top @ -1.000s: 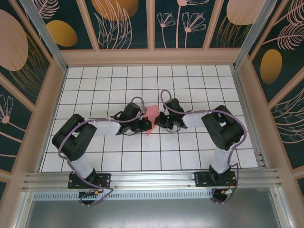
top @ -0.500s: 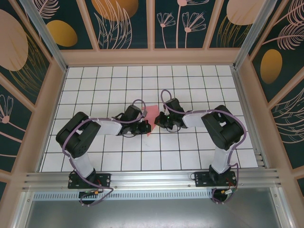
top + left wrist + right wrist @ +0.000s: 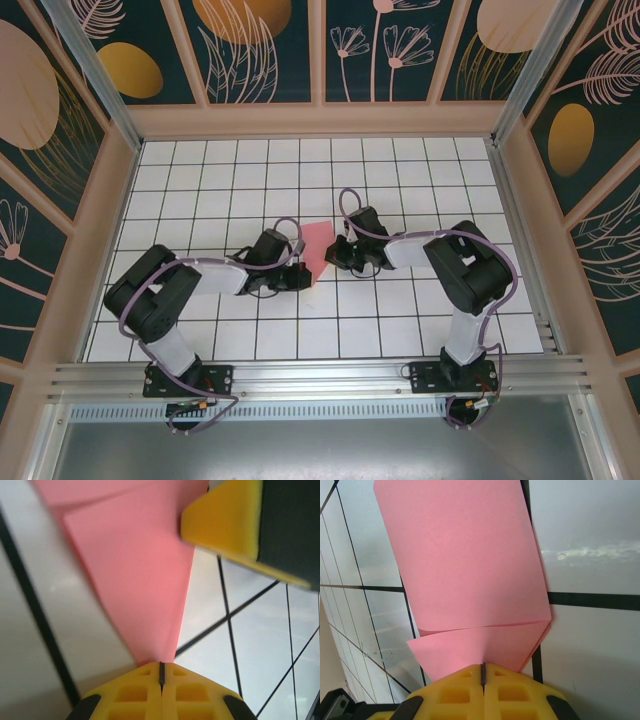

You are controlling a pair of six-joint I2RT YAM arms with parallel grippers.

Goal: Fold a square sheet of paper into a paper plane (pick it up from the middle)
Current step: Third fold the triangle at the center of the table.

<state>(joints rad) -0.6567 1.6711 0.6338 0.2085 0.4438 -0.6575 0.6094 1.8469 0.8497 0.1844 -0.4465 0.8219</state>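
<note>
The pink sheet of paper lies folded on the white grid table between my two grippers, wide at the far end and narrowing to a near point. In the left wrist view the paper tapers down to my left gripper, whose jaws are shut at that tip. From above, the left gripper sits at the paper's near left. My right gripper is shut at the paper's right edge. Its wrist view shows a folded flap of the paper running under the closed right gripper. One yellow right finger shows past the paper.
Wooden walls with dark floral panels fence the table on three sides. A metal rail runs along the near edge by both arm bases. The two wrists stand about one tile apart over the table's middle.
My left gripper slid back to the left and toward the near edge, off the paper's middle to its near point, so more pink shows. The right arm stayed put.
</note>
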